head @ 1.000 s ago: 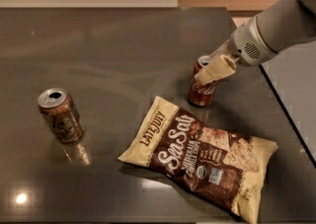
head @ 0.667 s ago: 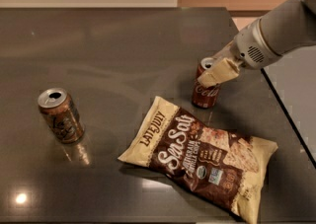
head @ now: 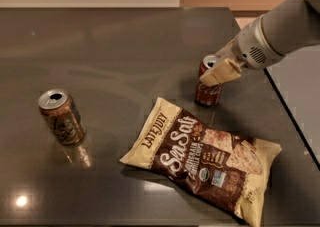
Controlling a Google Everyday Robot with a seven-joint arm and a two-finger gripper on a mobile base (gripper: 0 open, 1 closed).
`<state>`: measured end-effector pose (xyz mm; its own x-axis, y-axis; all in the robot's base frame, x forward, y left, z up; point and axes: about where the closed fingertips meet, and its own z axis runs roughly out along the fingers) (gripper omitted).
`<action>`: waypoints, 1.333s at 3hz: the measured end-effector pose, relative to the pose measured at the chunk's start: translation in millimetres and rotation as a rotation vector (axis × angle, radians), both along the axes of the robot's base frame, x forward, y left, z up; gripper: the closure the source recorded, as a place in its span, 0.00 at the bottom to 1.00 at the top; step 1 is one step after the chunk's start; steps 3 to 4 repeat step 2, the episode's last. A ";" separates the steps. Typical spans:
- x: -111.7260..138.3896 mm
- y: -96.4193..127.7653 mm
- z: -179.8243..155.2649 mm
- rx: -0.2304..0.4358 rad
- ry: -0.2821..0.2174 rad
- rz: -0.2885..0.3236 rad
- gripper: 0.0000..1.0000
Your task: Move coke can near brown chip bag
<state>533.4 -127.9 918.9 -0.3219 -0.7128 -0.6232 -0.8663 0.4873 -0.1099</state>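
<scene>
The coke can stands upright on the dark table, right of centre, a short way beyond the top right edge of the brown chip bag. The bag lies flat at the front, printed side up. My gripper reaches in from the right and is at the can's top. One cream finger crosses the can's upper front and the other sits behind it. The fingers are opening around the can.
A brownish-orange can with dark markings stands at the left of the table. The table's right edge runs to the right of the coke can, with a lighter surface beyond it. A wall lies past the far edge.
The gripper and the coke can have shifted together slightly to the right. The chip bag and the brownish-orange can have not moved.
</scene>
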 end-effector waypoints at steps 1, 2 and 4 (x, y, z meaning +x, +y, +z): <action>-0.5 1.7 0.4 -0.001 -0.001 0.003 0.00; -0.6 1.8 0.4 -0.001 -0.001 0.003 0.00; -0.6 1.8 0.4 -0.001 -0.001 0.003 0.00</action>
